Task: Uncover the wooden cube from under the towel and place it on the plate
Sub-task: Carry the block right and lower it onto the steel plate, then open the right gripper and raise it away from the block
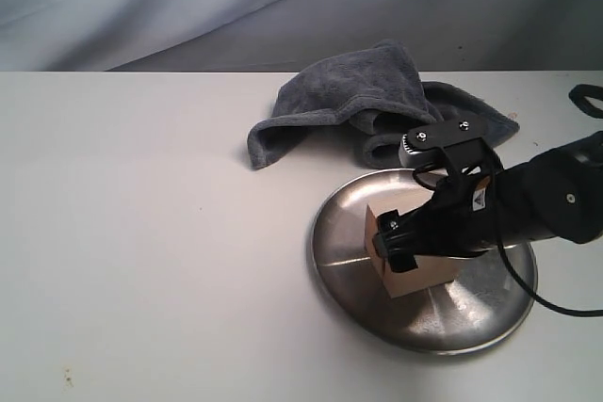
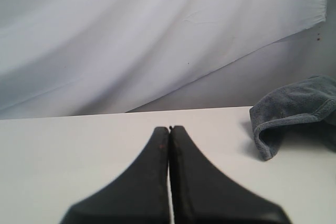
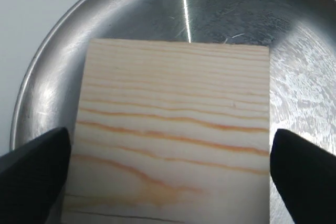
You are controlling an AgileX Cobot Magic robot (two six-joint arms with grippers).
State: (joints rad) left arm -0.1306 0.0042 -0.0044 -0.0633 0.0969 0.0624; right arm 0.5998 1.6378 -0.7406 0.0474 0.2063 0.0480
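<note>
Exterior view: the right arm [image 1: 539, 204] reaches in low over the round shiny silver metal plate [image 1: 471, 319]. Its pincer [image 3: 169, 142] is spread, the fingers just beside the sides of the pale grained wooden cube [image 1: 424, 275], which sits on the plate. The fluffy grey-blue towel [image 1: 367, 101] lies crumpled behind it on the white tabletop [image 1: 141, 233]. The left pincer [image 2: 169, 129] (wrist view only) is pressed together.

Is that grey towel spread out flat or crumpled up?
Crumpled: the towel lies bunched in loose folds beyond the plate, not spread flat.
</note>
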